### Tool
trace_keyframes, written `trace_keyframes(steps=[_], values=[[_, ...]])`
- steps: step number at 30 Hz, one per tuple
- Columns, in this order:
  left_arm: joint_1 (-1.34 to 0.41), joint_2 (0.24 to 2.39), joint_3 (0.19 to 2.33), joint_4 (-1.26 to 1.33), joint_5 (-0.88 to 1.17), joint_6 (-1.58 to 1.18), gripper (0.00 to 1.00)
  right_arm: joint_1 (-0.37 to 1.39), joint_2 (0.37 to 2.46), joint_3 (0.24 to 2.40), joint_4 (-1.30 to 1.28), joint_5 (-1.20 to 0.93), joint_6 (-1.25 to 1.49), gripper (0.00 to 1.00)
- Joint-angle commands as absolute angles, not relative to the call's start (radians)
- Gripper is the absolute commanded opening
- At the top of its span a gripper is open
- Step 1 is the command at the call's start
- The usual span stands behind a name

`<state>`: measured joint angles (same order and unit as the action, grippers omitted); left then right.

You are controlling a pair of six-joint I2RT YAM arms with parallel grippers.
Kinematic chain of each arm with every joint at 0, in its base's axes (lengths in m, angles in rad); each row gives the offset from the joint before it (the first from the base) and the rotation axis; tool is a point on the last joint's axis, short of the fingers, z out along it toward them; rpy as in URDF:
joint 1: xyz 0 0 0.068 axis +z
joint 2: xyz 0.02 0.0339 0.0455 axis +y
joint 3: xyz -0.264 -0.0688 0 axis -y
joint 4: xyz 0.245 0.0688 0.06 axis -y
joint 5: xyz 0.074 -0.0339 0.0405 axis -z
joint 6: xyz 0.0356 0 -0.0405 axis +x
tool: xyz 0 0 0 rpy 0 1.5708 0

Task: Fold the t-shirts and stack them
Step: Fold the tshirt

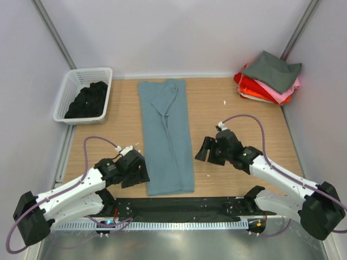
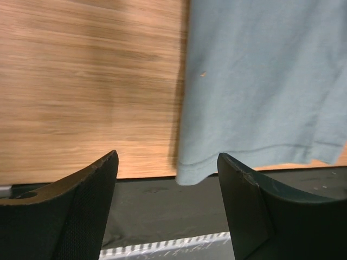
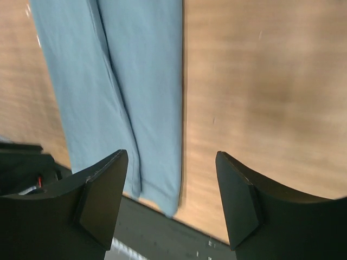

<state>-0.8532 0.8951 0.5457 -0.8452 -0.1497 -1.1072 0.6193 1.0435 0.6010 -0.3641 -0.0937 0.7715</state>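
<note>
Soft, even light; wrist views blurred, faint shadow edging the blue-grey t-shirt (image 2: 260,81).

No legible text, label, brand mark, number or sign in any of the three views; nothing readable on the dusty blue-grey cloth t-shirt (image 1: 165,138) or the white plastic lattice basket (image 1: 64,96).

Wooden table (image 1: 227,116), light grain. Centre: blue-grey t-shirt (image 1: 165,135) folded into long narrow strip, lying flat, running far to near, hem at near edge. Far-left corner: white lattice basket (image 1: 89,70). Far-right corner: t-shirt stack (image 1: 269,76), dark grey on top, pink, red, orange beneath.
</note>
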Motion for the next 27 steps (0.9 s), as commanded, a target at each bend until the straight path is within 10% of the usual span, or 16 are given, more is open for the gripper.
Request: trace_keyframes(steps=[1, 13, 27], values=[[-0.865, 0.810, 0.502, -0.709, -0.112, -1.187, 0.74, 0.716, 0.954, 0.543, -0.408, -0.034, 0.897, 0.71], [-0.992, 0.836, 0.422, -0.693, -0.126, -1.292, 0.71, 1.109, 1.035, 0.429, -0.316, 0.112, 1.111, 0.57], [-1.095, 0.903, 0.391, -0.641, -0.153, -1.376, 0.67, 1.157, 1.151, 0.445, -0.261, 0.130, 1.094, 0.45]])
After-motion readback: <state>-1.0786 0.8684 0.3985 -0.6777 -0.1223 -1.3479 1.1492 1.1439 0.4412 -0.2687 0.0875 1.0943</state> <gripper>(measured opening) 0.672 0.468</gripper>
